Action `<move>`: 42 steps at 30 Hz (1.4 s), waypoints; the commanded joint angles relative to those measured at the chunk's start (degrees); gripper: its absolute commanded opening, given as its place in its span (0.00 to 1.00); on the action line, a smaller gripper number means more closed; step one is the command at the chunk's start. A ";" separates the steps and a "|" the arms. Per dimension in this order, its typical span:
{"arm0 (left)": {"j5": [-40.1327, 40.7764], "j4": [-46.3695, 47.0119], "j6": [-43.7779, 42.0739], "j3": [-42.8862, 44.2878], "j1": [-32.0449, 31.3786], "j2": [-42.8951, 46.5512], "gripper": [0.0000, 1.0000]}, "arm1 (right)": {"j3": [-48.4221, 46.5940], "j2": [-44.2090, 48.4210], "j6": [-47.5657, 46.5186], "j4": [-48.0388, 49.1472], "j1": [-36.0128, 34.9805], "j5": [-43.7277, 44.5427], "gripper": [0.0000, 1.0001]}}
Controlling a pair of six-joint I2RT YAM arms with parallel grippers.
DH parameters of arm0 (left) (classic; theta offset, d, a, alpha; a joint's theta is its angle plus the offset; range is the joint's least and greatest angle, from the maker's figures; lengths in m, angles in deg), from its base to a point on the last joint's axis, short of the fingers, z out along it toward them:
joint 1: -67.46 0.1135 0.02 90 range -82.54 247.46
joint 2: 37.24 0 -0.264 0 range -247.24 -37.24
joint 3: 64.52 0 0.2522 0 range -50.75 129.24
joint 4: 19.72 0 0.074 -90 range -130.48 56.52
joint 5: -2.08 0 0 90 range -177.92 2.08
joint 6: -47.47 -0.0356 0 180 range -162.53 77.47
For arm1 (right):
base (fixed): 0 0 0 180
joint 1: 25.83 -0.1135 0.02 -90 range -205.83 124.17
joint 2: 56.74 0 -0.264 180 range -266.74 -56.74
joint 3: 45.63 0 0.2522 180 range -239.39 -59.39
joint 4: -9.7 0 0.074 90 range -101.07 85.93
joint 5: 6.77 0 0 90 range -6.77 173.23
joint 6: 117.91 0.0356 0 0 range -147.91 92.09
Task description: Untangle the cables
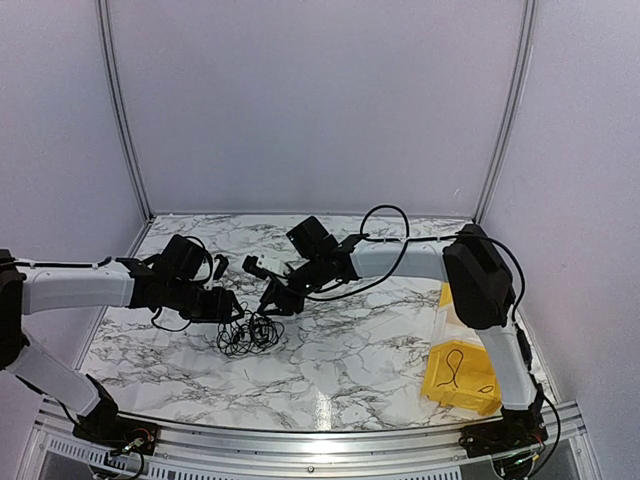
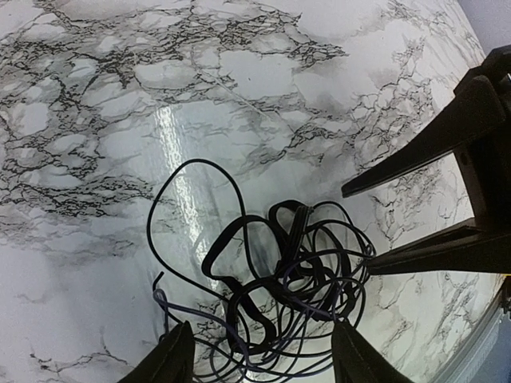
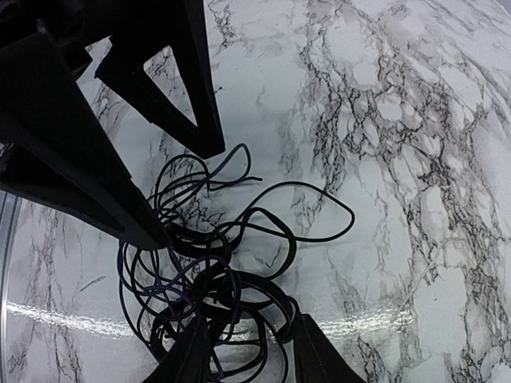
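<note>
Left gripper [image 2: 263, 361] hangs low over the tabletop [image 1: 380, 350] with its fingers spread wide, and I see the cables [image 2: 279, 295] lying loose in the gap between them. Nothing looks pinched: the strands run between the two tips without being pressed.

Facing it from the other side, the right gripper [image 3: 251, 355] is also parted, though narrower, with loops of the same bundle passing between its fingertips. I cannot see either side squeezing a strand. Its dark fingers [image 2: 455, 251] come in from the right of the left wrist view and end at the edge of the knot.

From above, the bundle is a small dark tangle flat on the marble. It sits left of the middle, somewhat nearer the near edge than the far one, and both grippers meet just behind it. One long loop strays out of the knot onto bare marble. I can make out a faint purplish strand among the black ones.

At the right near corner sits a yellow bin [image 1: 436, 385] with a black cable [image 1: 455, 368] curled inside.
</note>
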 commanded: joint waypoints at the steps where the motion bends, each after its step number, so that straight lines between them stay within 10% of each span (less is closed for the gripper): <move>1: -2.50 4.42 0.96 -1.57 0.18 -1.14 0.61 | -3.24 -1.89 1.54 -0.88 -0.76 -2.12 0.37; 14: -3.43 8.13 1.73 -2.53 0.18 -3.45 0.61 | -6.51 -2.19 2.89 -3.98 -1.04 -1.70 0.00; 32: 0.14 37.93 11.15 -9.94 0.18 4.43 0.61 | -3.60 12.85 6.43 -2.44 -1.17 0.80 0.00; 42: 18.39 37.25 17.72 -19.93 -1.30 18.00 0.59 | -2.89 13.42 9.68 0.20 -1.17 6.59 0.00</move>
